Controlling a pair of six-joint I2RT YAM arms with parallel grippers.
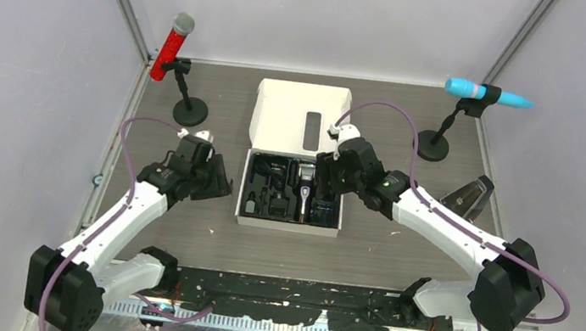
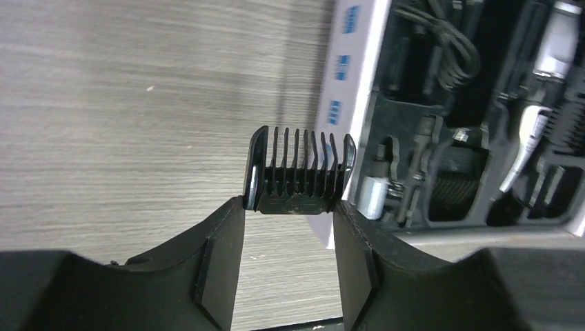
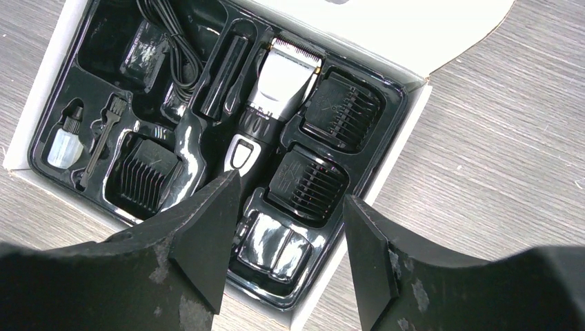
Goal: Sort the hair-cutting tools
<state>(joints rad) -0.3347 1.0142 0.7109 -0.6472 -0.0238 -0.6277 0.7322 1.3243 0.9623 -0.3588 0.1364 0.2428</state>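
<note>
- Black plastic comb attachment [image 2: 298,172] is pinched by its base between the fingers of your left claw [image 2: 290,205]. Its teeth point away from the claw, over the bare surface [image 2: 138,103].
- Just beyond that claw, to its right, stands the wall of the white box [image 2: 343,89]. Lift the comb clear over that wall before you carry it across, and keep the pinch firm so the comb cannot twist.
- Your right claw [image 3: 291,187] is spread wide and holds nothing; it hovers over the black tray [image 3: 392,103].
- Directly beneath it lies a glossy empty pocket [image 3: 272,245], probably the comb's slot. Draw this claw aside so the left one has room.
- Farther ahead of it are the seated combs [image 3: 308,185], with the clipper [image 3: 276,96] beside them. Avoid nudging either.
</note>
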